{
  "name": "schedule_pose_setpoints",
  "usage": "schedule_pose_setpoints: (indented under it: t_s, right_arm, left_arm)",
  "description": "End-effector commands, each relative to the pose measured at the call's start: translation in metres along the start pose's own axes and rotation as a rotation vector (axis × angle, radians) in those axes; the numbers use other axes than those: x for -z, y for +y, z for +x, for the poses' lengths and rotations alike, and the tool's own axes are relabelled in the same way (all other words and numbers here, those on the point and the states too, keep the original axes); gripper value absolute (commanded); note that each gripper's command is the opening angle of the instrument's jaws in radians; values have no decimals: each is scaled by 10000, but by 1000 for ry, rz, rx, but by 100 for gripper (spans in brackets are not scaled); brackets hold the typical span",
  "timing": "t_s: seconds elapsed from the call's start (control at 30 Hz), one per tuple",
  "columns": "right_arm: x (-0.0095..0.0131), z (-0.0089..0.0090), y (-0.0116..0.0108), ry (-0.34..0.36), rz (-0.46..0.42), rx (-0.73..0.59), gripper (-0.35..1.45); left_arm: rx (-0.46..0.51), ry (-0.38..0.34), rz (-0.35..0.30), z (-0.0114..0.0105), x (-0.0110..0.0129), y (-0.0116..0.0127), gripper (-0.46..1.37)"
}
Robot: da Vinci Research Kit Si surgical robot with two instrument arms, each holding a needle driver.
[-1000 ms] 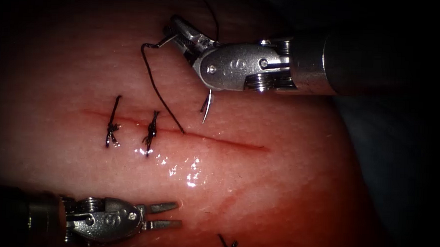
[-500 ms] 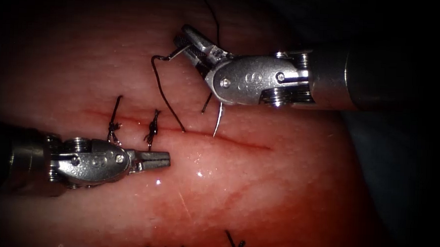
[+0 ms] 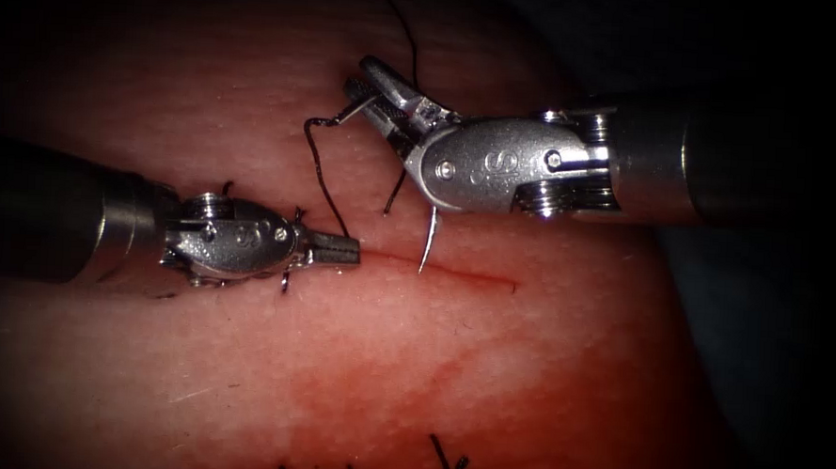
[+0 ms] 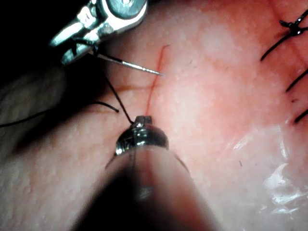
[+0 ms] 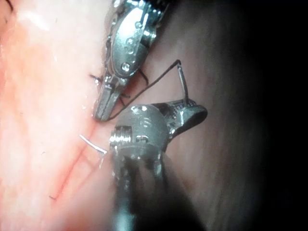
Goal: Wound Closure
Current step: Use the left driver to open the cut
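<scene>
My right tool (image 3: 359, 76) comes in from the upper right, its jaws shut on the curved needle (image 3: 427, 240) close to its tail end. The needle passes behind the tool and its tip points down at the cut (image 3: 473, 276); I cannot tell whether it touches the tissue (image 3: 525, 380). Black thread (image 3: 322, 174) loops from the tail down into the cut. My left tool (image 3: 342, 251) lies along the cut from the left, jaws shut with nothing seen between them, beside where the thread enters. The left wrist view shows the needle (image 4: 134, 66) reaching the cut line.
Tied stitches on the left part of the cut are mostly hidden behind the left tool, with several ends (image 3: 293, 218) visible. Cut ends of thread (image 3: 446, 461) stick up at the near edge of the tissue. The tissue falls away to darkness on the right.
My left tool has risen from the lower left to the cut and shut its jaws. My right tool has shifted right with the needle, whose tip has come down to the cut.
</scene>
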Motion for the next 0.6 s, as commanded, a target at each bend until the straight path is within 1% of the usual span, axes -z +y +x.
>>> schedule_pose_setpoints:
  t_s: [0.03, 0.33, 0.47, 0.6]
  right_arm:
    - [1, 0, 0, 0, -2, 0, -35]
    - [2, -1, 0, -1, -6, -11, -35]
    - [1, -3, -1, -1, -8, -9, -35]
    - [0, -5, -2, -1, -9, -13, -35]
  left_arm:
    - [-9, -23, -21, 1, -3, -1, -35]
    - [-30, -148, -78, -6, -25, -4, -35]
    - [-34, -217, -113, -13, -31, 0, -35]
    - [-52, -287, -155, -21, -32, 8, -35]
